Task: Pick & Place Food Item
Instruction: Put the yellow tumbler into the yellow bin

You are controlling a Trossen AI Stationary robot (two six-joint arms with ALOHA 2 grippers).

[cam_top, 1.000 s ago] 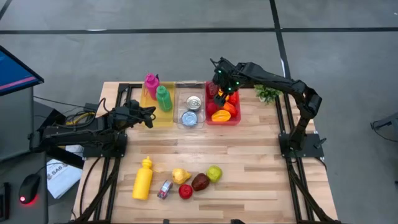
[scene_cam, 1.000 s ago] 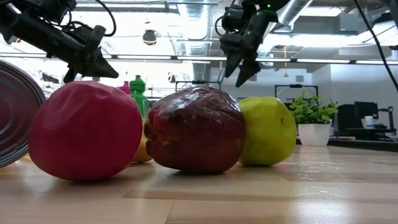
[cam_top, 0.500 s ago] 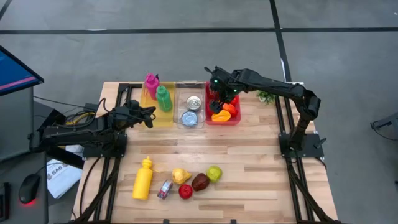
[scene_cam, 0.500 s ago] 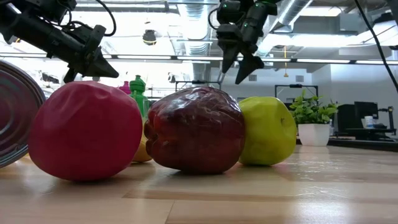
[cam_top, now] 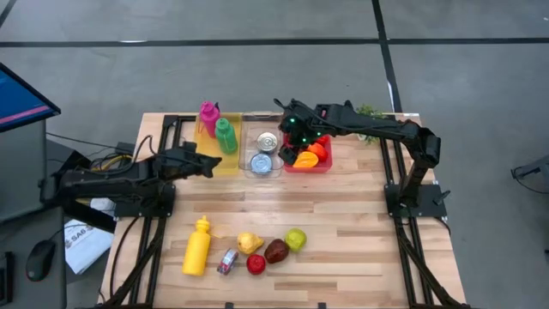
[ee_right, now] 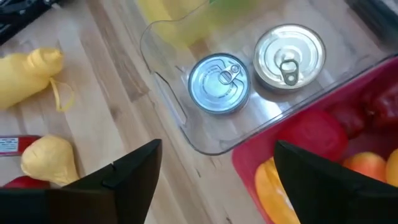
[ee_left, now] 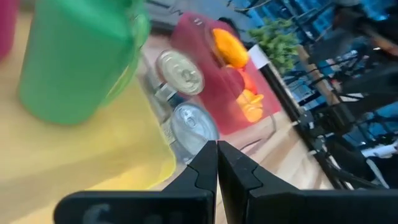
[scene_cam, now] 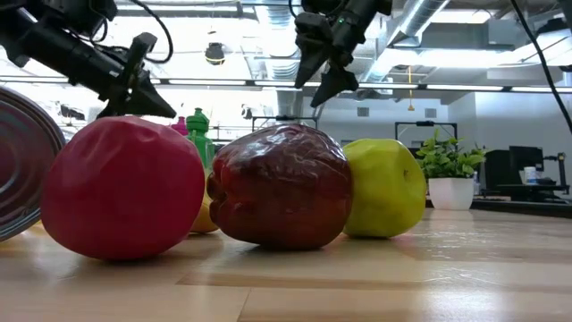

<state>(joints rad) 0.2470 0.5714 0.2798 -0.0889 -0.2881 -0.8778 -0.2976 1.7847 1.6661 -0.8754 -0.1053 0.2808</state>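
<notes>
Bench (cam_top: 343, 223): wooden, three bins at far edge.
Right gripper (cam_top: 290, 142): jaws apart, empty, above red bin (cam_top: 324, 165) edge; clear bin (ee_right: 205, 146) with two cans below jaws.
Left gripper (cam_top: 211, 165): jaws together, empty, beside yellow bin (cam_top: 225, 165).
Loose food: green apple (cam_top: 296, 239), dark red apple (cam_top: 276, 251), well apart from both jaws.

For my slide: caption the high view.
Right gripper hovers open between clear bin and red bin; loose food waits below.

I saw a small potted plant (cam_top: 370, 112) at the table's far right corner. Off the table's left side lay a computer mouse (cam_top: 38, 258) beside a printed sheet (cam_top: 81, 245), with a blue monitor (cam_top: 21, 97) farther back.
</notes>
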